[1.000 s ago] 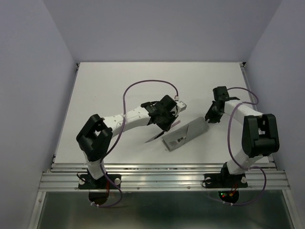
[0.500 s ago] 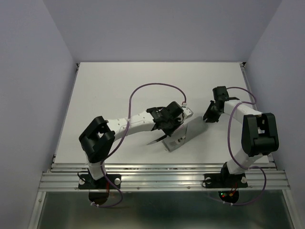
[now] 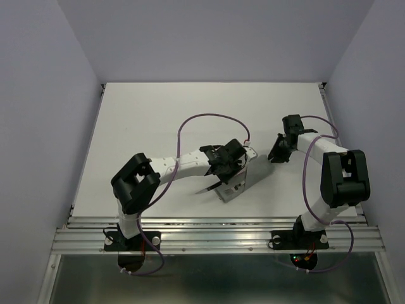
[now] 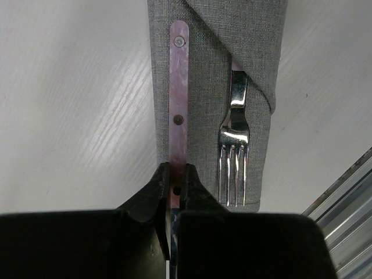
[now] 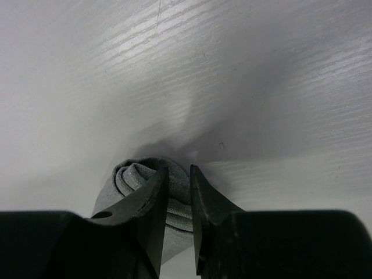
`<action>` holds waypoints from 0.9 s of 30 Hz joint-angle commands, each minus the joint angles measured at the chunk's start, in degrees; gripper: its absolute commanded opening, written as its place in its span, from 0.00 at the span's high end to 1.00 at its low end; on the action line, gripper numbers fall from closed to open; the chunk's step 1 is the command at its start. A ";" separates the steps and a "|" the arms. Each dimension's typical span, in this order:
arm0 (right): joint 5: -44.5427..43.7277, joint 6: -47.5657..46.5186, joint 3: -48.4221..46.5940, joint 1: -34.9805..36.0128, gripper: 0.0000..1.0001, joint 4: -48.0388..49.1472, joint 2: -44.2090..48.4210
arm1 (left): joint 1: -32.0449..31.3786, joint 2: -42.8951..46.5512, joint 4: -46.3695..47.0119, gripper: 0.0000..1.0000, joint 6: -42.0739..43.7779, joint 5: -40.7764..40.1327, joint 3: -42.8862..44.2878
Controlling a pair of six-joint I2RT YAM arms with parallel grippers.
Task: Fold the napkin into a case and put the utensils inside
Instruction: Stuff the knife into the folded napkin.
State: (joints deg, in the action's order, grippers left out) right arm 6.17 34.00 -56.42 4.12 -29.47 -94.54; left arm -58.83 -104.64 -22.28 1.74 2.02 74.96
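One fork is tucked under the flap of the case. The left gripper, clamped on the knife, has just carried it onto the case alongside. The right gripper pinches the case's far end, so only sliding the knife in looks left.

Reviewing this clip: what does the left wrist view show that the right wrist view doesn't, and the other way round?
Only the left wrist: the left gripper shut on the knife, whose pink handle lies along the case, and the fork tucked under the diagonal fold with its tines sticking out. Only the right wrist: the right gripper pinching a bunched end of the grey cloth. Both: the grey case and the white table.
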 commanded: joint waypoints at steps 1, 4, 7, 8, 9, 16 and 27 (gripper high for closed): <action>1.73 -1.04 -0.35 -0.34 0.73 1.26 0.24 | -0.41 -0.12 0.84 1.00 0.64 0.00 1.06; 1.82 -1.04 -0.27 -0.34 0.73 1.00 0.50 | -0.50 -0.83 1.28 1.00 0.55 0.96 1.59; 2.09 -0.95 0.17 -0.34 0.73 1.00 0.76 | -0.59 -2.23 1.10 1.00 0.55 1.32 2.65; 2.09 -0.95 0.35 -0.34 0.73 1.00 0.85 | -0.59 -2.50 0.93 1.00 0.55 1.32 3.17; 2.17 -0.95 0.44 -0.34 0.73 1.08 0.94 | -0.67 -3.02 0.84 1.00 0.63 1.23 3.44; 2.26 -0.51 1.93 -0.34 0.73 1.70 1.55 | -0.67 -4.17 1.10 1.00 0.90 2.02 4.49; 2.44 -0.25 3.25 -0.34 0.72 1.79 2.61 | -0.67 -8.03 0.75 1.00 0.72 4.04 10.38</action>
State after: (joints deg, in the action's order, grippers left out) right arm 7.64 33.89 -54.24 4.08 -28.47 -94.19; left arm -58.94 -112.31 -22.04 1.72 4.93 81.93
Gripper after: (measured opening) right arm 0.273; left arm 0.103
